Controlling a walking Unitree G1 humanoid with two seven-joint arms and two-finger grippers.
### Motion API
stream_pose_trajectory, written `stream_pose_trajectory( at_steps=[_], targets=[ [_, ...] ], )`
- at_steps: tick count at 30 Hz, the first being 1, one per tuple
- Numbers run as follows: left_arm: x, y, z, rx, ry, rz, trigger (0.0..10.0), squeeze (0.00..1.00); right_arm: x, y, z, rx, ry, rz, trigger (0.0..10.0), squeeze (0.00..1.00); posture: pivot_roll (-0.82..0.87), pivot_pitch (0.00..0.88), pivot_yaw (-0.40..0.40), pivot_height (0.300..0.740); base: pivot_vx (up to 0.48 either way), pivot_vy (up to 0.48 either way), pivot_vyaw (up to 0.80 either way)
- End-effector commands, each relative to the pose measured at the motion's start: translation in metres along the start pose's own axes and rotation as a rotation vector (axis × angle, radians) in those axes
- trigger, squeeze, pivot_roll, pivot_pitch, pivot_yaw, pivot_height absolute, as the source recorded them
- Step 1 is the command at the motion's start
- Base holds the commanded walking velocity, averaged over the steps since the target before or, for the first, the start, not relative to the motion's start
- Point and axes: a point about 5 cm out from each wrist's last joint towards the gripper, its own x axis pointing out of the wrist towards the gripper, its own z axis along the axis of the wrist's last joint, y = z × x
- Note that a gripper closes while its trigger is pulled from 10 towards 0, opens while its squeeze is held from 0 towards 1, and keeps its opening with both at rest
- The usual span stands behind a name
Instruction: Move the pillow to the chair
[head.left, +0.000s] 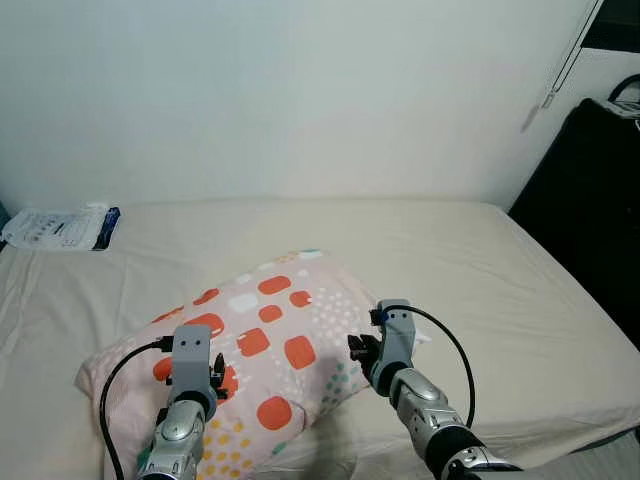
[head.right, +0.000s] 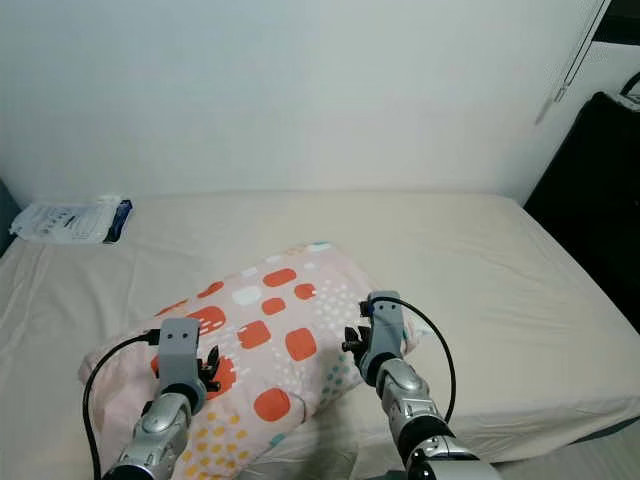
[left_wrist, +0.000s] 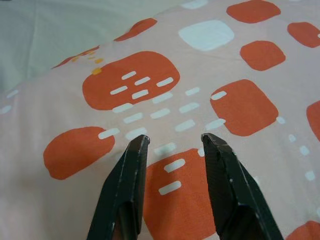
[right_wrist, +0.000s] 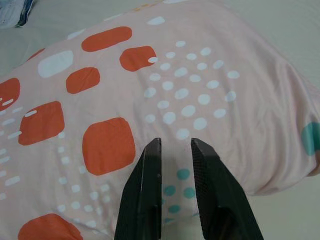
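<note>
A pink pillow (head.left: 275, 325) printed with orange and white squares and small dots lies on the beige bed (head.left: 480, 270), toward its near left. My left gripper (left_wrist: 174, 142) hovers just above the pillow's near-left part, open, with nothing between its fingers (left_wrist: 127, 190). My right gripper (right_wrist: 175, 144) is at the pillow's near-right side, over the dotted corner, open by a narrow gap and holding nothing. Both wrists, the left (head.left: 190, 355) and the right (head.left: 393, 335), show at the bed's near edge.
A white plastic packet (head.left: 58, 228) lies at the bed's far left corner. A tall black object (head.left: 590, 210) stands beside the bed on the right. A pale wall (head.left: 300, 100) runs behind the bed. The bed's right half is bare sheet.
</note>
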Motion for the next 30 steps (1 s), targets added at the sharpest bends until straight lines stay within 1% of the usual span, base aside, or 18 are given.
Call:
stream_pose_trajectory(
  at_steps=[1, 6, 7, 10, 11, 12, 14, 15, 16, 17, 18, 20, 23, 24, 25, 26, 27, 30],
  targets=[
    [0.0, 0.0, -0.001, -0.009, 0.01, 0.0, 10.0, 1.0, -0.001, -0.003, 0.0, 0.011, 0.001, -0.009, 10.0, 1.0, 0.08, 0.0, -0.096, 0.74, 0.0, 0.0, 0.0],
    [0.0, -0.001, -0.001, -0.012, 0.006, -0.008, 10.0, 1.0, -0.002, -0.003, -0.002, 0.006, 0.004, -0.009, 10.0, 1.0, 0.08, 0.0, -0.096, 0.74, 0.0, 0.0, 0.0],
    [0.002, 0.004, 0.003, 0.004, 0.0, -0.017, 10.0, 1.0, 0.0, 0.004, -0.001, -0.012, 0.0, 0.023, 10.0, 1.0, 0.05, 0.0, -0.063, 0.74, 0.0, 0.0, 0.0],
    [0.004, 0.005, 0.006, 0.019, -0.006, -0.024, 10.0, 1.0, 0.001, 0.007, -0.001, -0.028, -0.001, 0.039, 10.0, 1.0, 0.05, 0.0, -0.063, 0.74, 0.0, 0.0, 0.0],
    [0.004, 0.012, 0.009, 0.038, -0.015, -0.014, 10.0, 1.0, 0.003, 0.016, 0.001, -0.053, -0.005, 0.065, 10.0, 1.0, 0.06, 0.0, -0.037, 0.74, 0.0, 0.0, 0.0],
    [0.004, 0.012, 0.011, 0.05, -0.023, -0.024, 10.0, 1.0, 0.005, 0.019, 0.005, -0.06, -0.018, 0.073, 10.0, 1.0, 0.06, 0.0, -0.023, 0.74, 0.0, 0.0, 0.0],
    [0.005, 0.006, 0.013, 0.078, -0.024, -0.055, 10.0, 1.0, 0.005, 0.015, 0.01, -0.04, -0.028, 0.04, 10.0, 1.0, 0.06, 0.0, -0.016, 0.74, 0.0, 0.0, 0.0],
    [0.007, -0.001, 0.015, 0.086, -0.027, -0.073, 10.0, 1.0, 0.005, 0.01, 0.012, -0.021, -0.03, 0.013, 10.0, 1.0, 0.06, 0.0, 0.001, 0.74, 0.0, 0.0, 0.0],
    [0.008, -0.005, 0.014, 0.091, -0.024, -0.08, 10.0, 1.0, 0.004, 0.006, 0.01, -0.005, -0.029, -0.001, 10.0, 1.0, 0.08, 0.0, -0.008, 0.74, 0.0, 0.0, 0.0],
    [0.008, -0.005, 0.014, 0.091, -0.024, -0.08, 10.0, 1.0, 0.004, 0.006, 0.01, -0.005, -0.029, -0.001, 10.0, 1.0, 0.08, 0.0, -0.008, 0.74, 0.0, 0.0, 0.0],
    [0.007, -0.008, 0.012, 0.111, -0.01, -0.084, 10.0, 1.0, 0.002, 0.002, 0.007, 0.004, -0.016, -0.028, 10.0, 1.0, 0.08, 0.0, -0.008, 0.74, 0.0, 0.0, 0.0],
    [0.01, -0.013, 0.021, 0.107, -0.045, -0.115, 10.0, 1.0, 0.003, 0.0, 0.008, 0.055, -0.016, -0.065, 10.0, 1.0, 0.09, 0.0, -0.012, 0.74, 0.0, 0.0, 0.0],
    [0.012, -0.013, 0.024, 0.103, -0.037, -0.114, 10.0, 1.0, 0.004, -0.001, 0.008, 0.052, -0.001, -0.077, 10.0, 1.0, 0.08, 0.0, -0.004, 0.74, 0.0, 0.0, 0.0],
    [0.013, -0.015, 0.024, 0.098, -0.023, -0.119, 10.0, 1.0, 0.004, -0.002, 0.006, 0.018, 0.029, -0.091, 10.0, 0.27, 0.1, 0.0, -0.01, 0.74, 0.0, 0.0, 0.0],
    [0.013, -0.015, 0.024, 0.098, -0.023, -0.119, 10.0, 1.0, 0.004, -0.002, 0.006, 0.018, 0.029, -0.091, 10.0, 0.27, 0.1, 0.0, -0.01, 0.74, 0.0, 0.0, 0.0],
    [0.012, -0.016, 0.02, 0.108, 0.0, -0.136, 10.0, 0.0, 0.005, 0.0, 0.002, -0.043, 0.086, -0.099, 10.0, 0.0, 0.09, 0.0, 0.0, 0.74, 0.0, 0.0, 0.0],
    [0.012, -0.016, 0.02, 0.108, 0.0, -0.136, 10.0, 0.0, 0.005, 0.0, 0.002, -0.043, 0.086, -0.099, 10.0, 0.0, 0.09, 0.0, 0.0, 0.74, 0.0, 0.0, 0.0],
    [0.009, -0.015, 0.017, 0.107, 0.01, -0.142, 10.0, 0.0, 0.007, 0.008, 0.004, -0.076, 0.09, -0.063, 10.0, 0.0, 0.08, 0.0, 0.018, 0.74, 0.0, 0.0, 0.0]
  ],
)
